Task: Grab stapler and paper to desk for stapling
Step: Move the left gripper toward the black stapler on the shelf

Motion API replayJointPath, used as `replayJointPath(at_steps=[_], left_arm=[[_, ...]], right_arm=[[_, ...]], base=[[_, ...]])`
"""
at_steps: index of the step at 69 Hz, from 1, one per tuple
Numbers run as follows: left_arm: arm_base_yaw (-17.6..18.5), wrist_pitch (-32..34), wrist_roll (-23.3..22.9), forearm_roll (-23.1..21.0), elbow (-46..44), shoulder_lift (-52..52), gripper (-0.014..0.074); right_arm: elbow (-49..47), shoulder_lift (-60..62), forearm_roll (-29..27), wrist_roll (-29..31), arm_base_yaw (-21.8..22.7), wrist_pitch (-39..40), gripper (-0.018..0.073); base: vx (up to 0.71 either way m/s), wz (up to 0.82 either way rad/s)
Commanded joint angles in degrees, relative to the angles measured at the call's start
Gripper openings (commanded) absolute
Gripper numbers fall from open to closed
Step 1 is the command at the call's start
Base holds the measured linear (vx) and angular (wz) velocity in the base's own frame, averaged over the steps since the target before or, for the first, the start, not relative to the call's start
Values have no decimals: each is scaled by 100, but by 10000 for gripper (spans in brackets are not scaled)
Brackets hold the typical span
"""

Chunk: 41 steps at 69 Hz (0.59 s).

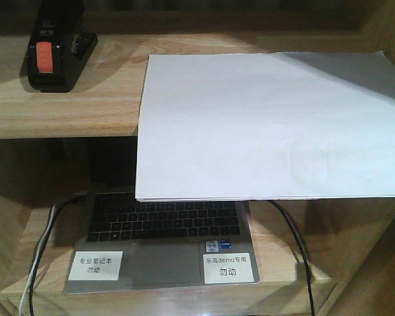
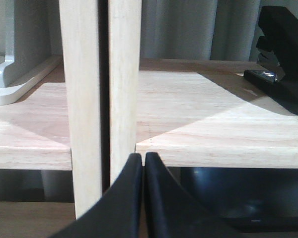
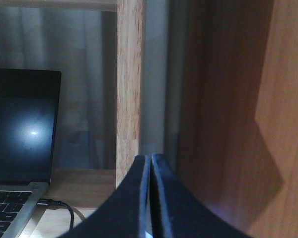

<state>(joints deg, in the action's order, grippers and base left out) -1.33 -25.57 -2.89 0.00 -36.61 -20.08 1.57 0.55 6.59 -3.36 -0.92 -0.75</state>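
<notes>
The black stapler with an orange-red patch stands at the left of the upper shelf board. It also shows at the right edge of the left wrist view. The white paper lies on the same board to the right, its front edge hanging over the laptop below. My left gripper is shut and empty, in front of the shelf edge, left of the stapler. My right gripper is shut and empty, low beside the shelf's right post. The desk is out of view.
An open laptop with two white labels sits on the lower shelf, cables at both sides; its screen shows in the right wrist view. Wooden uprights stand before my left gripper. A post and brown side panel flank my right.
</notes>
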Motion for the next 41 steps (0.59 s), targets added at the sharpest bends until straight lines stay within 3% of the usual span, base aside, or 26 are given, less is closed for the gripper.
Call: replayJointPath(at_steps=[1, 9, 26, 33, 41], left_arm=[[16, 476, -40, 88, -192, -117, 74], [16, 481, -40, 94, -199, -117, 194], [16, 493, -40, 89, -199, -117, 548], [16, 644, -40, 89, -199, -117, 615], [16, 790, -46, 89, -199, -117, 621]], right_arm=[[25, 61, 0, 46, 39, 409, -10], [25, 61, 0, 46, 39, 409, -10], [25, 61, 0, 46, 39, 409, -10], [25, 61, 0, 46, 39, 409, -10], [25, 61, 0, 46, 39, 409, -10]], base=[[0, 0], [0, 0], [0, 0], [0, 0], [0, 0]])
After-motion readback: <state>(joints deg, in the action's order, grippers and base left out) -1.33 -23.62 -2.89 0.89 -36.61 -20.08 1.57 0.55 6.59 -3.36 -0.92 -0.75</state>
